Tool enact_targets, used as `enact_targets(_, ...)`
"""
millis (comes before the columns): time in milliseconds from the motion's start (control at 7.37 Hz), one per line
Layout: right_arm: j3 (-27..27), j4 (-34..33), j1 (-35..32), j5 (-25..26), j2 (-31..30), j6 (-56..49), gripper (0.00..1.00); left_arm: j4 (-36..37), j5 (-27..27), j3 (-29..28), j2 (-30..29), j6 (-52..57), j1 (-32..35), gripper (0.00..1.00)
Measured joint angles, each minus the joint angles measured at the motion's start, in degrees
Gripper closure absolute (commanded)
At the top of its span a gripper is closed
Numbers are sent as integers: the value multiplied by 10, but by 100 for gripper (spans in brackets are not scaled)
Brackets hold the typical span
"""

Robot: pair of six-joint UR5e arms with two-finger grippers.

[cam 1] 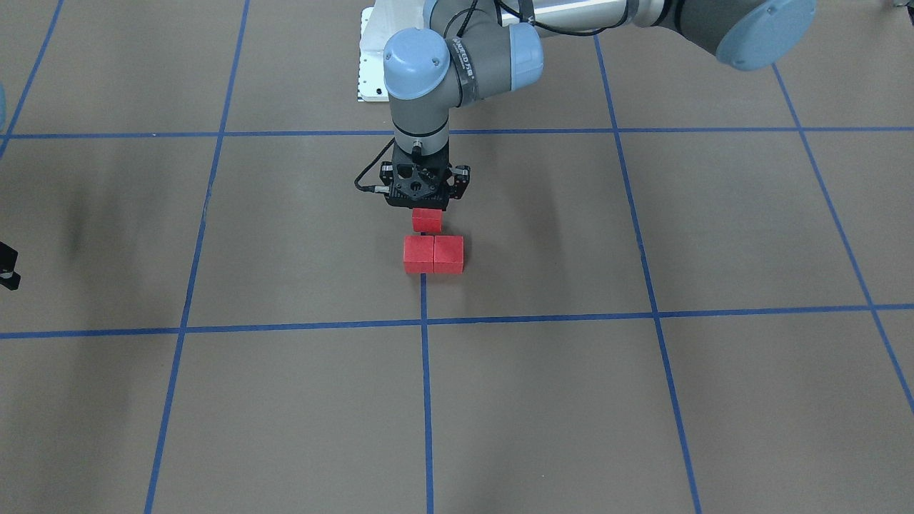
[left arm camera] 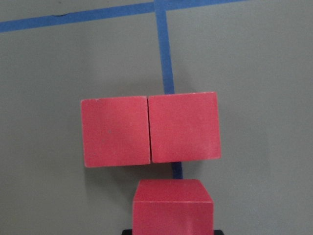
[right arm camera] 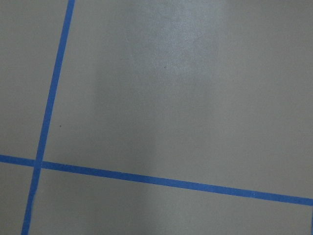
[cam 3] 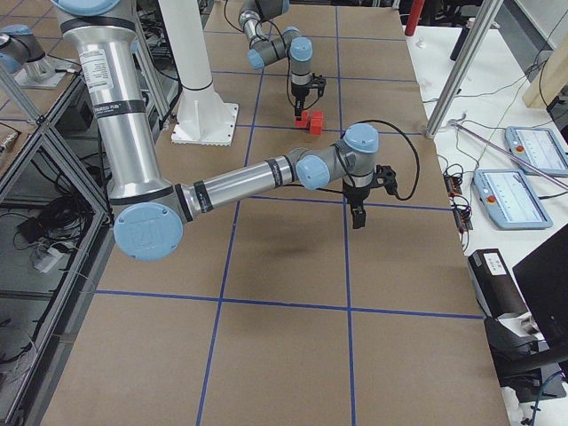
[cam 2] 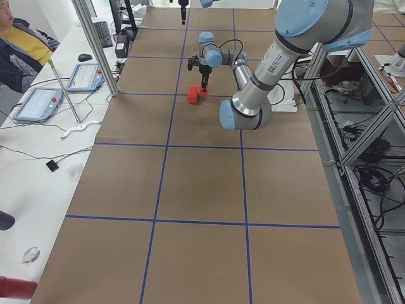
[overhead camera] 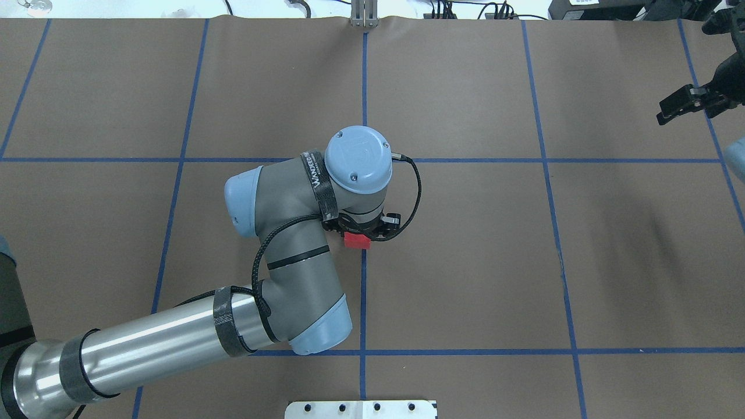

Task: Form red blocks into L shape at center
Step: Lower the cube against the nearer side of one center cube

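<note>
Two red blocks [cam 1: 418, 255] [cam 1: 448, 255] lie side by side, touching, on the brown floor at the middle vertical tape line [cam 1: 425, 357]. My left gripper [cam 1: 426, 207] points straight down and is shut on the third red block [cam 1: 427, 219]. It holds that block close behind the pair, at or just above the floor, with a small gap. In the left wrist view the pair [left arm camera: 115, 131] [left arm camera: 183, 126] lies above the held block [left arm camera: 173, 205]. My right gripper [overhead camera: 669, 113] hangs far off to the right, empty, its fingers wide open.
The white robot base plate [cam 1: 373, 64] sits behind the blocks. Blue tape lines [overhead camera: 465, 160] grid the brown floor. An operator [cam 2: 16, 38] sits at a side desk with tablets.
</note>
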State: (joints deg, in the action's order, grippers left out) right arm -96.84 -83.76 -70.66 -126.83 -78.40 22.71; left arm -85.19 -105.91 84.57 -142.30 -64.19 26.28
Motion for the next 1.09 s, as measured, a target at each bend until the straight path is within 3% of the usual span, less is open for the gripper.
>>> enact_targets(1086, 0, 0, 0, 0, 0, 0, 0, -2, 0, -26, -13, -1, 0, 96)
